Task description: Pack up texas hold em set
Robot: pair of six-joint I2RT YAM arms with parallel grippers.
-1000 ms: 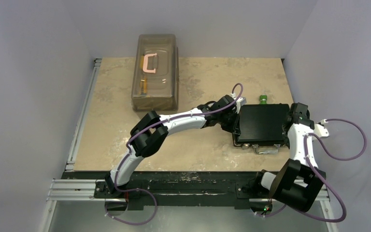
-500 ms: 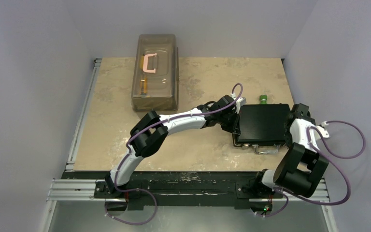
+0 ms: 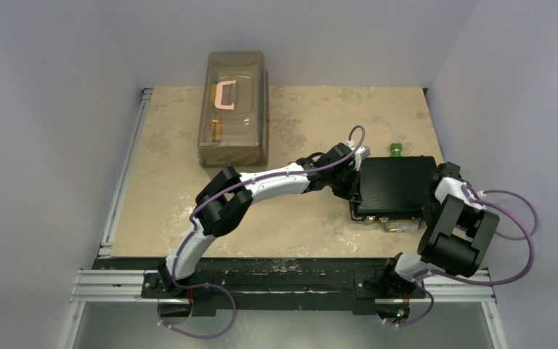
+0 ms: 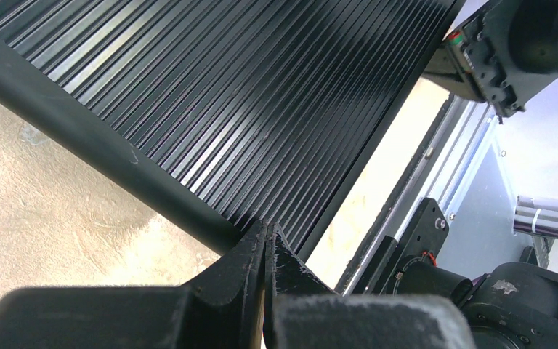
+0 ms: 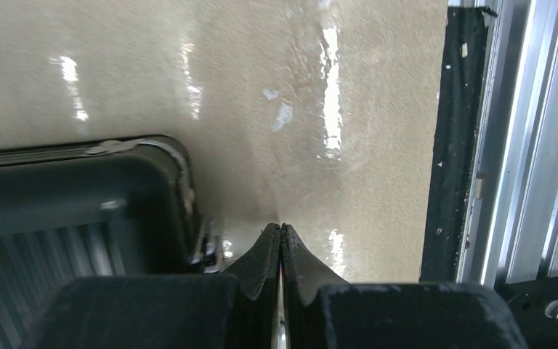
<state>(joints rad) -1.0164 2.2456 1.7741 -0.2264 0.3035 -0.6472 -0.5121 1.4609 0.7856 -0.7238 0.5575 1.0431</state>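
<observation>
Light: even, soft, overhead.
Glare: white streaks on table (image 5: 330,87), sheen on case (image 4: 225,109) ribs.
Blur: near foreground of wrist views.

A: Where did you have the case, and how did it lie?

B: Your black case (image 3: 396,185) lay flat on the table (image 3: 298,218), right of centre and toward the near edge, a little askew. From above, its lid looked closed.

A: What did the lid look like to you?

B: Ribbed all over, with fine parallel ridges catching the light and a smooth rounded rim (image 4: 94,138). Your silver handle (image 3: 405,226) and a latch (image 3: 370,217) showed along the near side, the handle lying out flat on the tabletop.
</observation>
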